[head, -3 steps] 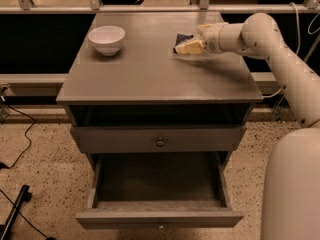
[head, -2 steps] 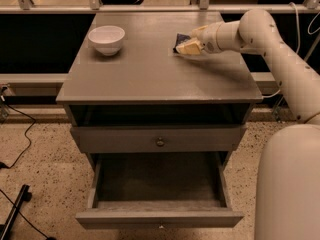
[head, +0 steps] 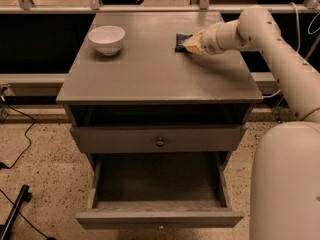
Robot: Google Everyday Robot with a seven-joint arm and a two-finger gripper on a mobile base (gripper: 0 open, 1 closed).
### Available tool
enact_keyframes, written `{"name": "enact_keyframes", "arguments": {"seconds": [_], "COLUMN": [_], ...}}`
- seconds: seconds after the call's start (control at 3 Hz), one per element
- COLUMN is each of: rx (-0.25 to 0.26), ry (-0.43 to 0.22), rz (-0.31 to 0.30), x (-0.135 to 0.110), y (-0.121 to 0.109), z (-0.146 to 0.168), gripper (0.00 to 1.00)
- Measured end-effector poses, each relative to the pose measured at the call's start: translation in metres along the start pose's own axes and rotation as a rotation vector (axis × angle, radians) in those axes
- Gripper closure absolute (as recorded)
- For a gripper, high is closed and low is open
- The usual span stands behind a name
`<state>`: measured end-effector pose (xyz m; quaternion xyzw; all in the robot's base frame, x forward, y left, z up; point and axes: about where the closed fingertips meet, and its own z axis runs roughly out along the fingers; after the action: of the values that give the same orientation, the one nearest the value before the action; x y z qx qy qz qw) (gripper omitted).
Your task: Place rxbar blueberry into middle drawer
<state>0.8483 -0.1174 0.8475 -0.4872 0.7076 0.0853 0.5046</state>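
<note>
Gripper (head: 191, 45) sits at the rxbar blueberry (head: 180, 41) on the desk (head: 150, 74), rear right, grip state indeterminate; a shallow hold risks dropping the bar short of the open middle drawer (head: 160, 184).

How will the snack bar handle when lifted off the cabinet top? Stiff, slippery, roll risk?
Snack bar lies flat at the gripper, far right of the cabinet top: unlikely to roll or tip. Small and thin, so probably light. Its dark wrapper may be slick; stiffness can't be judged.
</note>
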Motion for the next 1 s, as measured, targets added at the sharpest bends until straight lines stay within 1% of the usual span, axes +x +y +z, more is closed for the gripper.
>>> {"name": "enact_keyframes", "arguments": {"seconds": [0.33,0.67,1.0], "rx": [-0.012,-0.032,-0.046], "ry": [0.003,-0.040,-0.058], "rz": [-0.010,-0.020,-0.031], "x": [0.0043,-0.0012,-0.0052], "y": [0.0023,0.0051,0.0072], "z": [-0.0005,-0.0025,-0.0029], "gripper": [0.64,0.40,0.39]}}
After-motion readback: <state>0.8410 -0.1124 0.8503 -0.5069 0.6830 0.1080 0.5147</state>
